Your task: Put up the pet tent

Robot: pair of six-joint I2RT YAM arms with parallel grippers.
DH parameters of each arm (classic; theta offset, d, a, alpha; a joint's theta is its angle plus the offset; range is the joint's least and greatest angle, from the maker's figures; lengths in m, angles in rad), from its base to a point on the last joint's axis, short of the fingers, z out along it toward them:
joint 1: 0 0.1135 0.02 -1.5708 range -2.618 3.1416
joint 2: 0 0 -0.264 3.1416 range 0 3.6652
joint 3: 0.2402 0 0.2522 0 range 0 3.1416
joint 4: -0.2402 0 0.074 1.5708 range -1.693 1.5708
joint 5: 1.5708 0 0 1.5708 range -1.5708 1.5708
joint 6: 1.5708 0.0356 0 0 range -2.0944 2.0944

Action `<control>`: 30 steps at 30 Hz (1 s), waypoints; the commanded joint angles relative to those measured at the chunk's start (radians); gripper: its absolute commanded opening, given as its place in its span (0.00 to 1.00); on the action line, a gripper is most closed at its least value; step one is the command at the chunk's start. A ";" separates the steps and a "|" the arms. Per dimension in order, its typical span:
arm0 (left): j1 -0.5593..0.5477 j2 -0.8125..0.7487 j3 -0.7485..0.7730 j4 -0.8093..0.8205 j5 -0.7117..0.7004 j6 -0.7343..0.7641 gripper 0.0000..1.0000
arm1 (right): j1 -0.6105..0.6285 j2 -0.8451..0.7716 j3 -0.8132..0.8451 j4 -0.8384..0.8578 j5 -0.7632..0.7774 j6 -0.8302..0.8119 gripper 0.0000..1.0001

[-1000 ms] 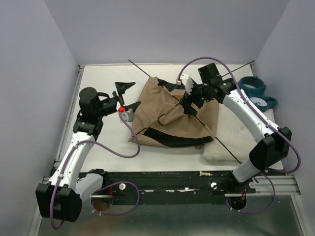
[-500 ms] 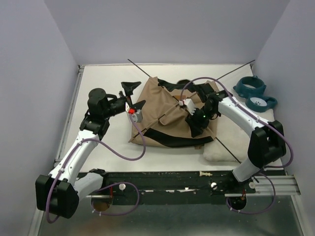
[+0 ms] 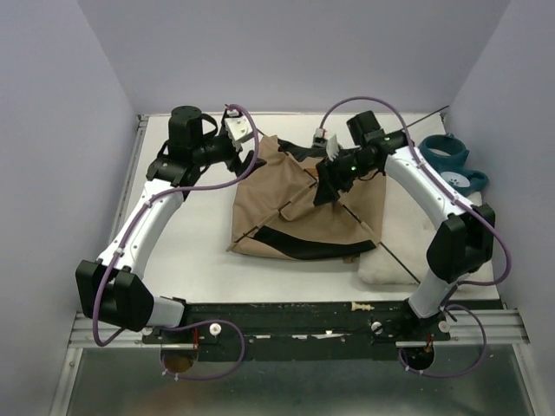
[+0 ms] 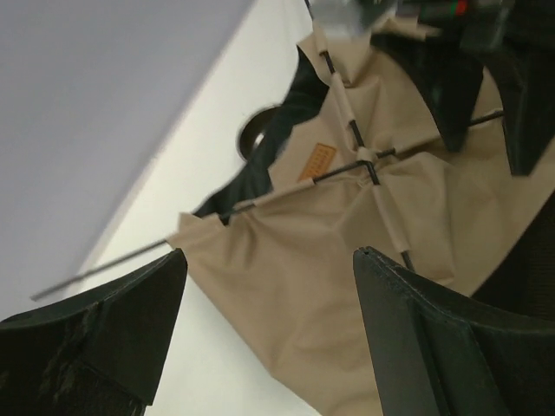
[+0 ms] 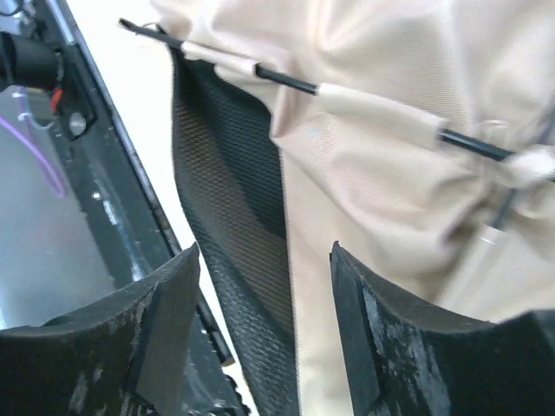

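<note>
Open passage over bare table point(image 3: 199, 260) at seven to nine o'clock of pet tent point(image 3: 295, 217). At four, blocked by white cushion point(image 3: 403, 260); at two, by teal bowl stand point(image 3: 451, 160) and jutting pole point(image 3: 429, 116). Left gripper point(image 3: 245, 156) crowding eleven, right gripper point(image 3: 328, 186) over centre.

We see the pet tent point(image 3: 303, 204) lying collapsed and rumpled on the counter point(image 3: 191, 260), in the middle and toward the far edge. Its tan fabric is slack and creased, with black trim point(image 3: 295, 244) along the near side. Two thin black poles point(image 5: 288, 77) run through tan sleeves and cross over the fabric, their ends jutting past it. A small brown label point(image 4: 321, 161) sits near the crossing.
</note>
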 commanded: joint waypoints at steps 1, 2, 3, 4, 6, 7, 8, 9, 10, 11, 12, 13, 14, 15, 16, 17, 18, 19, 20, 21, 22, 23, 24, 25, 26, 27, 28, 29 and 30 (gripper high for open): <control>-0.004 0.009 0.001 -0.144 -0.029 -0.167 0.93 | -0.104 -0.049 0.060 -0.176 0.188 -0.081 0.73; -0.004 0.002 -0.011 -0.141 -0.029 -0.173 0.93 | -0.132 -0.063 0.029 -0.194 0.257 -0.104 0.73; -0.004 -0.008 -0.028 -0.132 -0.033 -0.182 0.93 | -0.164 -0.072 -0.001 -0.207 0.296 -0.127 0.75; -0.004 -0.017 -0.037 -0.123 -0.038 -0.191 0.93 | -0.190 -0.075 -0.029 -0.239 0.322 -0.164 0.75; -0.004 -0.034 -0.066 -0.110 -0.046 -0.194 0.93 | -0.215 -0.073 -0.080 -0.274 0.310 -0.207 0.76; -0.004 -0.041 -0.077 -0.103 -0.058 -0.197 0.93 | -0.215 -0.072 -0.106 -0.288 0.294 -0.227 0.76; -0.004 -0.049 -0.089 -0.092 -0.072 -0.207 0.93 | -0.215 -0.069 -0.127 -0.279 0.269 -0.221 0.77; -0.004 -0.054 -0.096 -0.083 -0.084 -0.219 0.93 | -0.215 -0.066 -0.164 -0.256 0.242 -0.207 0.78; -0.004 -0.055 -0.099 -0.084 -0.087 -0.225 0.93 | -0.214 -0.054 -0.189 -0.235 0.222 -0.196 0.79; -0.004 -0.055 -0.099 -0.086 -0.098 -0.239 0.93 | -0.211 -0.035 -0.201 -0.219 0.197 -0.173 0.78; -0.004 -0.057 -0.097 -0.089 -0.102 -0.250 0.93 | -0.207 -0.015 -0.209 -0.207 0.159 -0.160 0.78; -0.004 -0.057 -0.097 -0.093 -0.105 -0.262 0.93 | -0.204 0.008 -0.218 -0.187 0.123 -0.141 0.76; -0.004 -0.058 -0.097 -0.095 -0.107 -0.277 0.93 | -0.201 0.031 -0.221 -0.173 0.070 -0.120 0.72; -0.004 -0.057 -0.093 -0.101 -0.105 -0.288 0.93 | -0.200 0.043 -0.216 -0.169 0.006 -0.107 0.68; -0.004 -0.055 -0.088 -0.110 -0.105 -0.296 0.93 | -0.192 0.054 -0.210 -0.159 -0.031 -0.089 0.60; -0.004 -0.057 -0.085 -0.118 -0.108 -0.302 0.93 | -0.184 0.060 -0.201 -0.144 -0.064 -0.068 0.50; -0.004 -0.055 -0.080 -0.124 -0.115 -0.305 0.92 | -0.180 0.058 -0.192 -0.133 -0.110 -0.051 0.45; -0.004 -0.058 -0.080 -0.129 -0.118 -0.306 0.92 | -0.175 0.054 -0.186 -0.112 -0.159 -0.023 0.37; -0.004 -0.061 -0.079 -0.127 -0.121 -0.309 0.92 | -0.171 0.051 -0.180 -0.088 -0.208 0.011 0.25; -0.004 -0.063 -0.077 -0.130 -0.124 -0.311 0.92 | -0.169 0.039 -0.183 -0.040 -0.248 0.079 0.04; -0.004 -0.063 -0.073 -0.130 -0.131 -0.312 0.92 | -0.169 0.025 -0.198 0.033 -0.285 0.173 0.01; -0.002 -0.058 -0.065 -0.132 -0.136 -0.317 0.92 | -0.169 -0.004 -0.233 0.125 -0.302 0.271 0.01; 0.001 -0.051 -0.054 -0.135 -0.138 -0.323 0.92 | -0.168 -0.041 -0.270 0.253 -0.315 0.402 0.01; 0.002 -0.041 -0.038 -0.141 -0.136 -0.323 0.92 | -0.161 -0.076 -0.316 0.387 -0.311 0.522 0.01; 0.005 -0.029 -0.019 -0.142 -0.135 -0.326 0.92 | -0.155 -0.118 -0.351 0.496 -0.294 0.617 0.01; 0.008 -0.020 -0.004 -0.142 -0.135 -0.337 0.92 | -0.149 -0.156 -0.400 0.631 -0.268 0.729 0.01; 0.014 -0.006 0.015 -0.136 -0.133 -0.351 0.92 | -0.143 -0.202 -0.457 0.754 -0.244 0.826 0.01; 0.022 0.005 0.031 -0.132 -0.125 -0.368 0.92 | -0.137 -0.240 -0.498 0.873 -0.204 0.923 0.01; 0.030 0.018 0.053 -0.127 -0.118 -0.378 0.92 | -0.128 -0.270 -0.538 0.941 -0.164 1.003 0.01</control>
